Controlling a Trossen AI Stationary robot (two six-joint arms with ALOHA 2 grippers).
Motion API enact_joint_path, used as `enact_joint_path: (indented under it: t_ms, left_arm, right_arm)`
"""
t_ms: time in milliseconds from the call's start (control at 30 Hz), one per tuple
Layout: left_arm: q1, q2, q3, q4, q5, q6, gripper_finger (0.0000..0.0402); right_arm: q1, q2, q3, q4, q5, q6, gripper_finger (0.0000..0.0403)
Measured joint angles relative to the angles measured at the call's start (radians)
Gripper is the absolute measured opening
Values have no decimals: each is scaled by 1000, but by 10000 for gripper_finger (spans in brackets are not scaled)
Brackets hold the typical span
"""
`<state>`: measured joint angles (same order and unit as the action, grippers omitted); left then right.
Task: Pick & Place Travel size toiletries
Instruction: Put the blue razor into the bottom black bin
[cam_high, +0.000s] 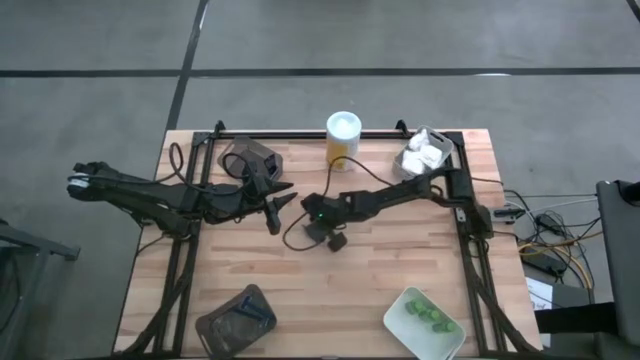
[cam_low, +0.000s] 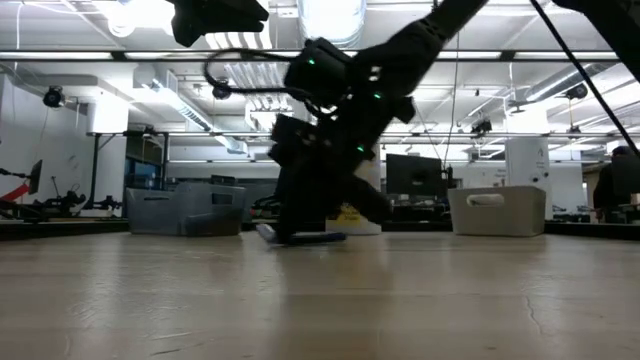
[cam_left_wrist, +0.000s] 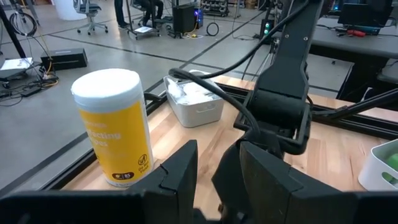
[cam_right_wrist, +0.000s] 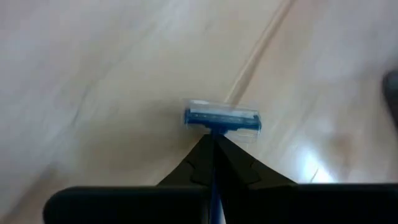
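My right gripper (cam_high: 336, 240) stands over the middle of the table, pointing down, shut on a blue-handled razor (cam_right_wrist: 222, 119) with a clear-capped head. In the low view the razor (cam_low: 300, 238) shows as a blue strip at table level under the gripper. My left gripper (cam_high: 283, 203) hovers open just left of it, touching nothing. The yellow white-capped bottle (cam_high: 343, 140) stands upright on its base at the far edge. White packets (cam_high: 422, 155) lie in a pale tray, and green pieces (cam_high: 428, 314) in another. More razors lie in a dark tray (cam_high: 235, 318). My right gripper pinches the razor's thin blue handle (cam_right_wrist: 214, 163) between its two shut fingers, which lie along the handle. The capped head (cam_right_wrist: 222, 119) sticks out just beyond the fingertips. The fingers come from above, slanting down. The razor is down at the tabletop; whether it touches, I cannot tell.
A second dark tray (cam_high: 252, 155) sits at the far left, behind my left arm. A black cable (cam_high: 300, 235) loops beside the right gripper. The table's black frame rails (cam_high: 300, 133) run along the far edge and both sides. Bare wood lies near the front middle (cam_high: 330, 300).
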<state>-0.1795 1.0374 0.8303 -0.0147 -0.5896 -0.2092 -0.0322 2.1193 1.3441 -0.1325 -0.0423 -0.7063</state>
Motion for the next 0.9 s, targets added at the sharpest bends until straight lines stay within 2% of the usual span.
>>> enact_joint_path:
  t_ms: [233, 367, 467, 600, 767, 900]
  left_arm:
    - [0, -5, 0, 0, 5, 0, 127]
    - [0, -16, 2, 3, 7, 2, 127]
    - [0, -25, 2, 0, 10, 6, 127]
    - [-1, -31, 1, -2, 27, -7, 127]
    - [-1, -31, 1, 9, 55, -118, 127]
    - [-1, -27, 1, 7, 56, -137, 127]
  right_arm:
    - [6, 3, 101, -15, -23, 147, 8]
    - [-1, -81, 104, -98, -24, 151, 8]
    - [-7, -173, 82, -182, -70, 142, 8]
    - [-13, -317, 3, -228, -143, 167, 8]
    - [-14, -530, -161, -225, -150, 211, 8]
    - [-9, -708, -297, -220, -151, 271, 8]
